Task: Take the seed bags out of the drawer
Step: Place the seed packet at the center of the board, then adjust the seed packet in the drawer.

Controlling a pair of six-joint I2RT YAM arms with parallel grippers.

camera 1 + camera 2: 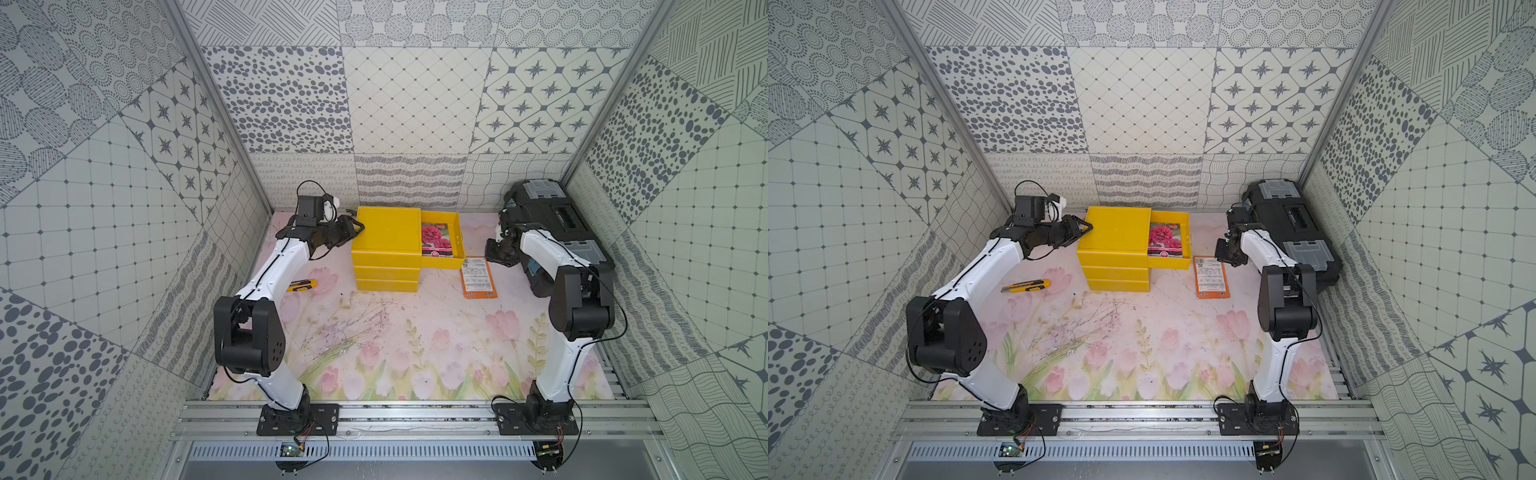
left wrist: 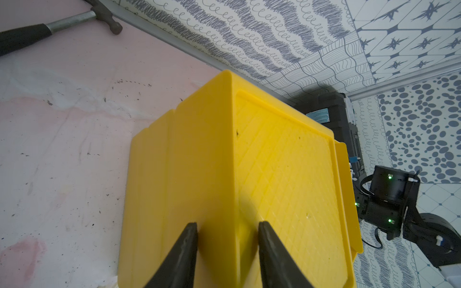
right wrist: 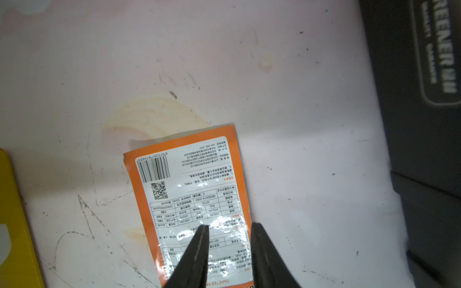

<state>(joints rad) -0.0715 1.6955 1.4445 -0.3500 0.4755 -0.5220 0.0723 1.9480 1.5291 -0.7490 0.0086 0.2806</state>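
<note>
A yellow three-drawer cabinet (image 1: 386, 241) stands far-centre on the flowered mat (image 1: 374, 332), its top drawer (image 1: 460, 237) open to the right with a pink seed bag (image 1: 436, 241) flat inside. An orange seed bag (image 1: 479, 277) lies label-up on the mat just right of the drawer's near corner. The left gripper (image 1: 360, 228), jaws slightly apart, meets the cabinet's upper left edge; the right gripper (image 3: 230, 225) hovers over the orange seed bag, jaws apart, empty.

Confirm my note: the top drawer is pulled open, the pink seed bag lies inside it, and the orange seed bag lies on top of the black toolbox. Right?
Wrong spot: both top views show the orange seed bag flat on the mat beside the drawer, apart from the black toolbox. The rest holds.
</note>
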